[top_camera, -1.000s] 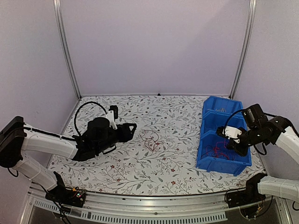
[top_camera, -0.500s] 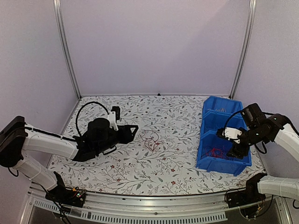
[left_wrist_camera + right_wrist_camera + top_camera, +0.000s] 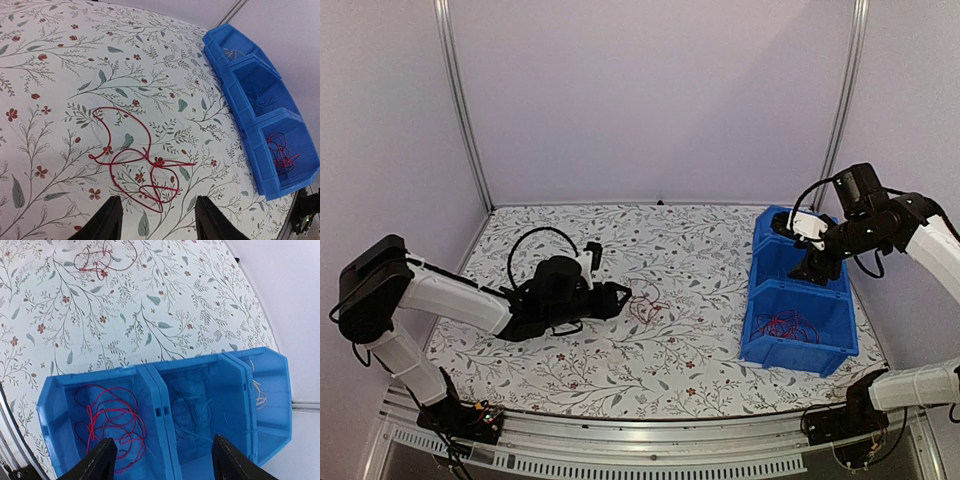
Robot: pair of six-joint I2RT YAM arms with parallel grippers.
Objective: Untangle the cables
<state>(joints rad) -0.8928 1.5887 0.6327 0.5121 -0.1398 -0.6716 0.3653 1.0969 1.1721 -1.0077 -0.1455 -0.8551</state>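
Right gripper [image 3: 808, 266] has risen from the near compartment of the blue bin [image 3: 790, 352] to above the middle one. Left gripper [image 3: 623, 293] has moved right, up to the cables [image 3: 646, 306].

Left wrist: jaws wide, empty; cables lie on the table [image 3: 60, 75] just ahead.

Right wrist: jaws wide, empty, over the bin; red strands [image 3: 107, 415] in the near compartment.

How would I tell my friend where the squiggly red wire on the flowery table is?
Find the flower-patterned table, then look near its middle, just ahead of the open jaws of the left gripper. The red wire lies there in loose loops, alone on the table. The other wires all sit inside the blue bins at the right edge.
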